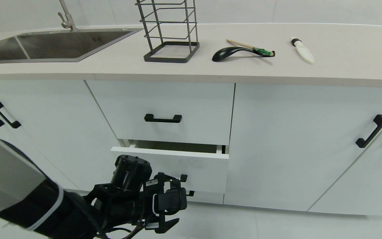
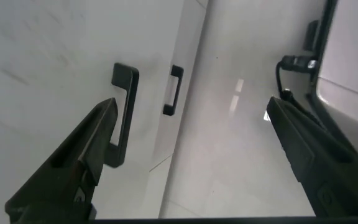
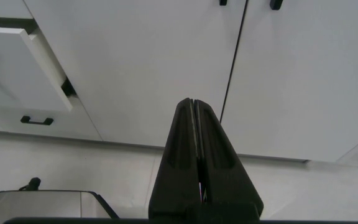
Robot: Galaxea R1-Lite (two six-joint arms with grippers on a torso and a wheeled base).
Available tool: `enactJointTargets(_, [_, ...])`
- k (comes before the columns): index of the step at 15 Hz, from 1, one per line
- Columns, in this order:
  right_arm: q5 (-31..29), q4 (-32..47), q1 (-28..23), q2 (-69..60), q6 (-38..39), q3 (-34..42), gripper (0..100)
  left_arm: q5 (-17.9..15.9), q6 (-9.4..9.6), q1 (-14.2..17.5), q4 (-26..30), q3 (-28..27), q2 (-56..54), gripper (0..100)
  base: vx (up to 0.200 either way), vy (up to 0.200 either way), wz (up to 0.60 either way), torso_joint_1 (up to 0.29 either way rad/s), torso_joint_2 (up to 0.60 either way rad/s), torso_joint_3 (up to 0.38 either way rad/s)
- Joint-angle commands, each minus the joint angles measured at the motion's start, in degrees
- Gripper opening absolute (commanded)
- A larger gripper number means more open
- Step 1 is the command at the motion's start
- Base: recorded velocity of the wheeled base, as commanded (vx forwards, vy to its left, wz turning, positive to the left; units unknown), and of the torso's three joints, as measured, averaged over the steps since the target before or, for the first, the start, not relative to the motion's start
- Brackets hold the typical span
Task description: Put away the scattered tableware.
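With fingers apart, the left gripper (image 1: 177, 200) sits low by the part-open drawer (image 1: 207, 172); the spoon (image 1: 230, 52) lies farther off, up right, handle rightward.

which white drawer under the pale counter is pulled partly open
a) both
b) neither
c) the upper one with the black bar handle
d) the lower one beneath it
D: the lower white drawer juts forward with a dark gap behind its top edge, while the upper white drawer with its black bar handle sits flush.
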Motion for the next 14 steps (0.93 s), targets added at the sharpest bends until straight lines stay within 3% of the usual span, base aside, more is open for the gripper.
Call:
enactJointTargets(1, [0.1, 0.0, 0.0, 0.1, 0.0, 0.0, 0, 0.4, -1.58, -2.3, 0.0, 4.9, -10.7, 100, 0.0, 0.0, 0.0, 0.0, 0.0, 0.0])
enactJointTargets(3, [0.0, 0.0, 0.0, 0.1, 0.0, 0.0, 0, 0.5, -2.19, -2.2, 0.1, 6.3, -14.6, 100, 0.0, 0.0, 0.0, 0.0, 0.0, 0.0])
enactJointTargets(4, [0.0, 0.0, 0.0, 0.1, 0.0, 0.0, 0, 0.6, -4.04, -2.0, 0.1, 6.2, -15.0, 100, 0.0, 0.0, 0.0, 0.0, 0.0, 0.0])
enactJointTargets(5, [0.0, 0.0, 0.0, 0.1, 0.0, 0.0, 0, 1.0, -7.12, -1.9, 0.0, 5.4, -14.9, 100, 0.0, 0.0, 0.0, 0.0, 0.0, 0.0])
enactJointTargets(6, [0.1, 0.0, 0.0, 0.1, 0.0, 0.0, 0, 1.2, -11.42, -1.1, 0.5, 3.0, -14.4, 100, 0.0, 0.0, 0.0, 0.0, 0.0, 0.0])
enactJointTargets(7, [0.0, 0.0, 0.0, 0.1, 0.0, 0.0, 0, 0.8, -13.8, 0.7, 1.3, -0.4, -12.9, 100, 0.0, 0.0, 0.0, 0.0, 0.0, 0.0])
enactJointTargets(9, [0.0, 0.0, 0.0, 0.1, 0.0, 0.0, 0, -1.7, -12.04, 3.5, 5.1, -7.4, -9.4, 100, 0.0, 0.0, 0.0, 0.0, 0.0, 0.0])
enactJointTargets(10, [0.0, 0.0, 0.0, 0.1, 0.0, 0.0, 0, -4.1, -7.12, 3.9, 6.6, -11.3, -5.9, 100, 0.0, 0.0, 0.0, 0.0, 0.0, 0.0])
enactJointTargets(11, [0.1, 0.0, 0.0, 0.1, 0.0, 0.0, 0, -5.5, -4.21, 4.1, 6.6, -13.5, -3.5, 100, 0.0, 0.0, 0.0, 0.0, 0.0, 0.0])
enactJointTargets(12, [0.1, 0.0, 0.0, 0.1, -0.1, 0.0, 0, -5.9, -2.98, 4.1, 6.5, -15.0, -1.4, 100, 0.0, 0.0, 0.0, 0.0, 0.0, 0.0])
enactJointTargets(14, [0.0, 0.0, 0.0, 0.1, 0.0, 0.0, 0, -5.9, -2.98, 4.2, 6.3, -15.6, 1.0, 100, 0.0, 0.0, 0.0, 0.0, 0.0, 0.0])
